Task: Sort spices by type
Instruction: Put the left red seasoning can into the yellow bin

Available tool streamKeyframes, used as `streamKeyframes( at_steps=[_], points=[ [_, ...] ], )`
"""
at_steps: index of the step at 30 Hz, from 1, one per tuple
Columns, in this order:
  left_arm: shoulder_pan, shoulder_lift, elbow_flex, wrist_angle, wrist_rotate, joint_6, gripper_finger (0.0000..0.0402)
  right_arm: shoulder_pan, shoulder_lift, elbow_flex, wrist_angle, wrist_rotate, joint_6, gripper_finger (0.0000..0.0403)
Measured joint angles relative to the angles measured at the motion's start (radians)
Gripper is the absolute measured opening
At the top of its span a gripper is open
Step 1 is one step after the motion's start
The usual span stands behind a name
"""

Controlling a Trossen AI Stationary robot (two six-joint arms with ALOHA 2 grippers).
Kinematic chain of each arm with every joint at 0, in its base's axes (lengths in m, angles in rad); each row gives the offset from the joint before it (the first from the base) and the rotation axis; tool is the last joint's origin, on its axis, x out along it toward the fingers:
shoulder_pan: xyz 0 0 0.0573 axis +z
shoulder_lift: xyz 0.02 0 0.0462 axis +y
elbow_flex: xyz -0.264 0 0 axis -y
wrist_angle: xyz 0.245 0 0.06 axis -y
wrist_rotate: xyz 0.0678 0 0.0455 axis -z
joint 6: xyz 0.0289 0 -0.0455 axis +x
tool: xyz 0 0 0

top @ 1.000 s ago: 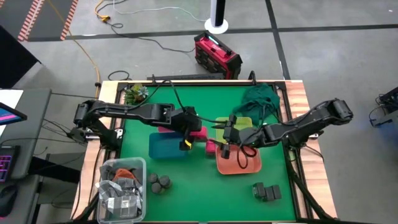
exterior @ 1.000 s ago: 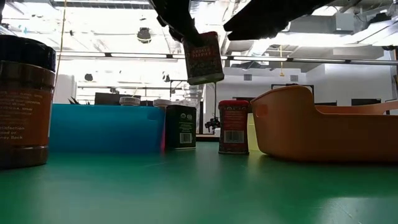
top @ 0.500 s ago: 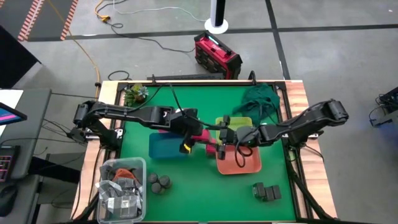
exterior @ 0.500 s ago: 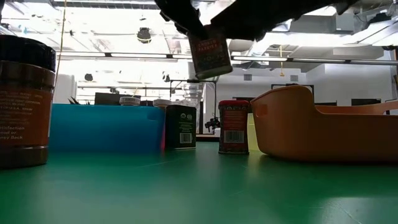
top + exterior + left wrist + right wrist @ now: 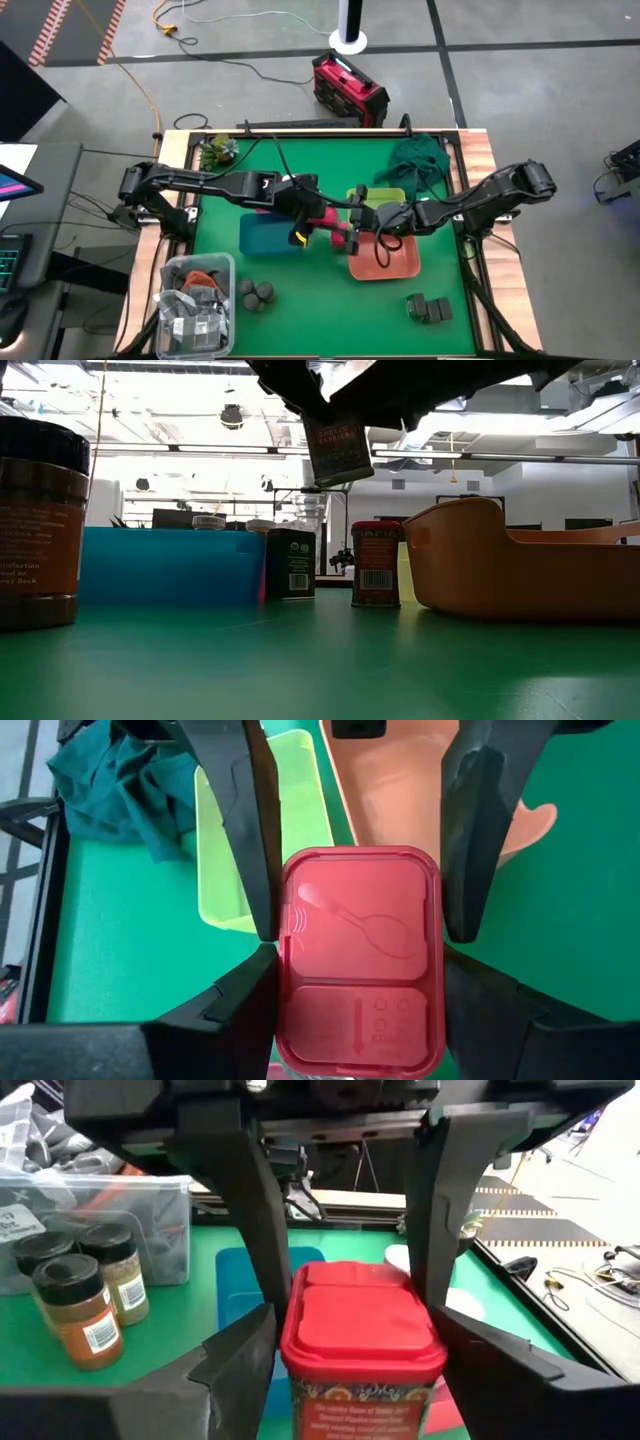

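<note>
Left wrist view: my left gripper (image 5: 360, 960) clamps a pink spice box (image 5: 360, 955) between both fingers (image 5: 245, 830), lifted above the green table (image 5: 130, 940). My right gripper (image 5: 345, 1295) brackets the same pink box (image 5: 362, 1335), though I cannot tell if it grips.

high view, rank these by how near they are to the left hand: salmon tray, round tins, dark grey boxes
Measured from the left hand, holding a pink box above mid-table:
1. Salmon tray, just to its right.
2. Round tins, toward the front edge, beside the clear bin.
3. Dark grey boxes, front right corner area, past the tray.
</note>
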Motion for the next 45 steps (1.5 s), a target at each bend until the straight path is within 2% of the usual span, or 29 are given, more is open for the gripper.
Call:
streamKeyframes(
  at_steps=[6,13,22,28,34,37,45],
  points=[
    [0.000,0.000,0.000,0.002,0.000,0.000,0.0219,0.000,0.000,0.000,-0.002,0.000,0.000,0.0240],
    [0.000,0.000,-0.001,0.006,0.000,-0.011,0.0224,-0.011,0.000,0.001,-0.022,-0.001,0.001,0.0238],
    [0.000,0.000,-0.001,-0.005,-0.010,-0.037,0.0307,-0.013,0.001,0.000,-0.052,-0.003,0.003,0.0238],
    [0.000,-0.005,0.000,-0.062,-0.104,-0.055,0.0332,-0.013,-0.034,0.000,-0.119,0.006,0.000,0.0238],
    [0.000,-0.020,0.000,-0.104,-0.158,-0.113,0.0322,-0.013,-0.138,0.000,-0.290,0.074,0.003,0.0239],
    [-0.003,-0.024,-0.027,-0.075,-0.158,-0.134,0.0315,-0.013,-0.194,-0.010,-0.412,0.157,0.034,0.0240],
    [-0.016,-0.050,-0.247,0.213,-0.161,-0.138,0.0295,-0.014,-0.343,-0.213,-0.388,0.374,0.189,0.0240]
  ],
)
